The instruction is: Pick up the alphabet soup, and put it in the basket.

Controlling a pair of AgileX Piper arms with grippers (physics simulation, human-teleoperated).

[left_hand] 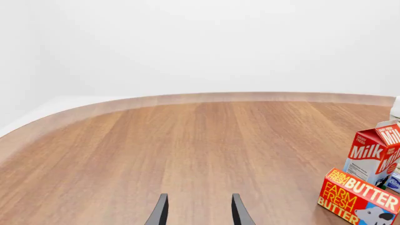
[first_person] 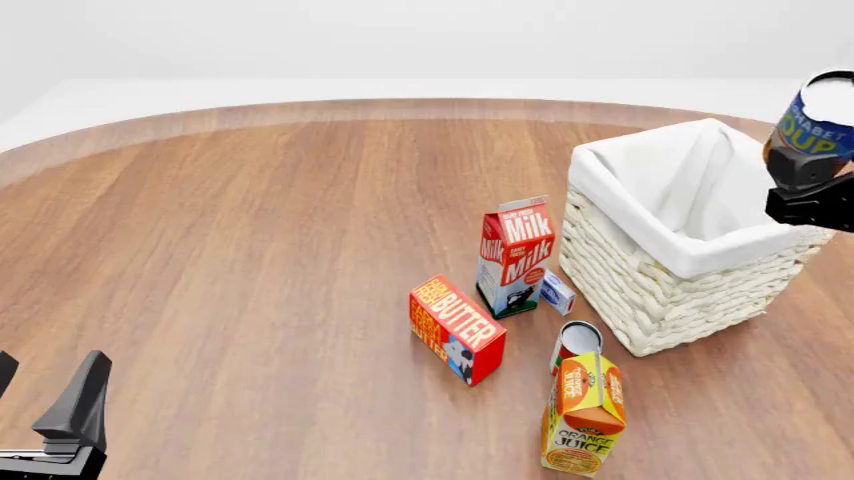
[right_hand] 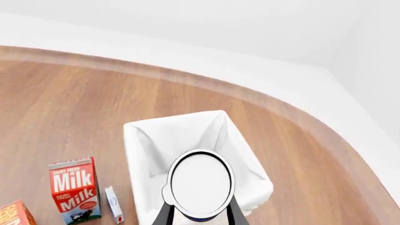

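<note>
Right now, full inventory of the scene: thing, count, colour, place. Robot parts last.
alphabet soup: 1, blue label, pale top; held in the air above the basket's right side
basket: 1, cream wicker, white lining; right of the table
milk carton: 1, red and white; upright, left of basket
small box: 1, white and blue; between milk carton and basket
butter box: 1, red-orange; in front of milk carton
orange juice carton: 1, orange-yellow; nearest edge
can: 1, pale top; behind juice
table: 1, brown wood
left gripper: open, idle
right gripper: shut on soup
</note>
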